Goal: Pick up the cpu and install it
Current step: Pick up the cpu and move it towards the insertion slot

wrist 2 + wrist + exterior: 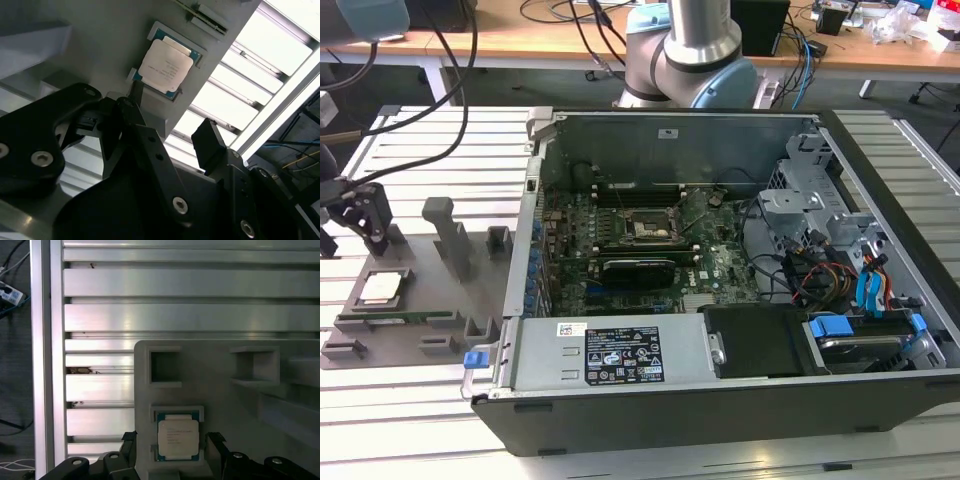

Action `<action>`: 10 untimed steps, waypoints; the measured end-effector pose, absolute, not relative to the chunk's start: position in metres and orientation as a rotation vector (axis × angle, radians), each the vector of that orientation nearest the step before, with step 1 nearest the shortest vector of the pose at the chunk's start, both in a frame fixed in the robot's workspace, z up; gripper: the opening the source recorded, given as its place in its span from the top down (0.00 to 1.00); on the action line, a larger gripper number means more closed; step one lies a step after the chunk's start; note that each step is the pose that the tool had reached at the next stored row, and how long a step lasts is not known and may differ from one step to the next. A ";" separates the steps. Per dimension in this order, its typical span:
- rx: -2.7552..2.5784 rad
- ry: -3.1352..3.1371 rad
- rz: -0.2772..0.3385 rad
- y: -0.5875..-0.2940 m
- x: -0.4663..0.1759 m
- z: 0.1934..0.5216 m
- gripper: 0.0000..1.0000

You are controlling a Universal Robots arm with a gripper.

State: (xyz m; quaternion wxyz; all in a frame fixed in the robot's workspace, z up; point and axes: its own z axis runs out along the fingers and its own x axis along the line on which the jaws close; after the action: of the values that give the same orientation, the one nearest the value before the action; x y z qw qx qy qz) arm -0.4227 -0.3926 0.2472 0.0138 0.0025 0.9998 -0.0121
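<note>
The cpu (pixel 382 288) is a small square chip with a silvery top plate. It lies flat in a recess of the grey holder plate (pixel 430 300), at the exterior view's left. My black gripper (pixel 362 235) hangs just above and behind it, open. In the second wrist view the cpu (pixel 165 65) lies beyond my gripper (pixel 170 112), whose two fingers (pixel 145 135) are spread apart with nothing between them. In the first wrist view the gripper (pixel 172 439) straddles the cpu (pixel 177 436), apart from it. The black socket frame (pixel 645 228) sits on the motherboard inside the open computer case (pixel 620 355).
The holder plate carries upright grey posts (pixel 448 235) and low blocks near the cpu. A long black expansion card (pixel 638 270) lies in front of the socket. Drive cages and cables (pixel 820 270) occupy the case's right side. The arm's base (pixel 685 60) stands behind the case.
</note>
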 end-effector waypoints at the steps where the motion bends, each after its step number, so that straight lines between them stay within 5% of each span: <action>1: 0.008 3.114 -0.037 -0.393 -0.422 0.247 0.34; 10: 0.008 3.114 -0.038 -0.393 -0.420 0.241 0.34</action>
State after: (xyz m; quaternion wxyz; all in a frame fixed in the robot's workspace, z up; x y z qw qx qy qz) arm -0.4202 -0.3926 0.2407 0.0137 0.0025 0.9998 -0.0121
